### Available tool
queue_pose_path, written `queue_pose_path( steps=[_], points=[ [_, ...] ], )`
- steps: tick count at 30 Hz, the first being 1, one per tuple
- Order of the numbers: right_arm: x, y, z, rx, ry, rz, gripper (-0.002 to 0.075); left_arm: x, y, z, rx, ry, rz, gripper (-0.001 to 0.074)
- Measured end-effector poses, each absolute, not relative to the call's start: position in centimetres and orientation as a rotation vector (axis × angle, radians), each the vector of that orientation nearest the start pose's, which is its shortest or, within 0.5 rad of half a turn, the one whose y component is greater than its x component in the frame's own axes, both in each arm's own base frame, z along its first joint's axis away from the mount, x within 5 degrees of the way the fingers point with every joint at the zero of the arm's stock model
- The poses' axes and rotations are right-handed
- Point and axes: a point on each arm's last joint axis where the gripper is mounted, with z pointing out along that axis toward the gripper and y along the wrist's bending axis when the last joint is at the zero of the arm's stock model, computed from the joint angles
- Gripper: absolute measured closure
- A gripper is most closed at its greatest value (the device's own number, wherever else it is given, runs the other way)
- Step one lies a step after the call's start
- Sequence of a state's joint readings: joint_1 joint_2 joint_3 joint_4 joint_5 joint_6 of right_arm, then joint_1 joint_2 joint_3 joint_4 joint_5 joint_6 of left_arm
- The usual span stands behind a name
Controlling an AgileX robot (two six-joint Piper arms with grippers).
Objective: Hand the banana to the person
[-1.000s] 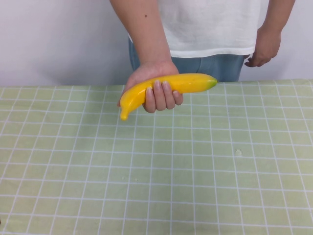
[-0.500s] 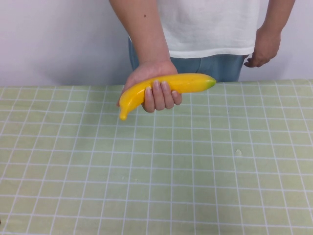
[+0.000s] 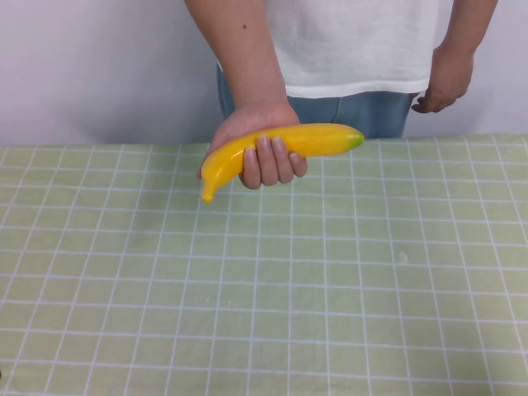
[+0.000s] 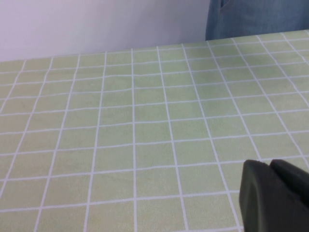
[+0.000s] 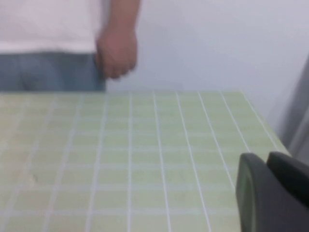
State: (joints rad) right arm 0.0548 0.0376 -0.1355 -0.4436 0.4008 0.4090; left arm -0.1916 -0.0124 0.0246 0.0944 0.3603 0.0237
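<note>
The banana [image 3: 318,139] is bright yellow with a greenish tip. It lies in the person's [image 3: 355,41] upturned hand [image 3: 260,136], held just above the far edge of the table. The person stands behind the table in a white T-shirt and blue jeans, with the other hand [image 3: 445,78] hanging down; that hand also shows in the right wrist view [image 5: 116,53]. Neither gripper shows in the high view. My left gripper [image 4: 269,166] is shut and empty over the cloth. My right gripper [image 5: 265,159] is shut and empty near the table's right side.
A light green checked cloth [image 3: 264,280] covers the table. A plain white wall stands behind the person. The table's far edge [image 4: 145,48] and right corner [image 5: 241,94] show in the wrist views.
The person's hand with the banana has shifted very slightly up and to the left, then held still. The grippers' motion cannot be judged.
</note>
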Motion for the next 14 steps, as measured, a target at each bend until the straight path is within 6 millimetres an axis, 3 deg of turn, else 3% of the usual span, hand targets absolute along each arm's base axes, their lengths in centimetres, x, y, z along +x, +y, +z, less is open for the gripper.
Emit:
queue_pose_path(
  steps=[6,14],
  points=[
    [5.2,-1.4,17.5,0.076,1.850,-0.137,0.0733,5.2,-0.7,17.3,0.259,1.836,-0.023,0.0738],
    [5.2,-1.4,17.3,0.085,1.861,-0.135,0.0733,5.2,-0.7,17.3,0.259,1.836,-0.023,0.0738]
  ],
)
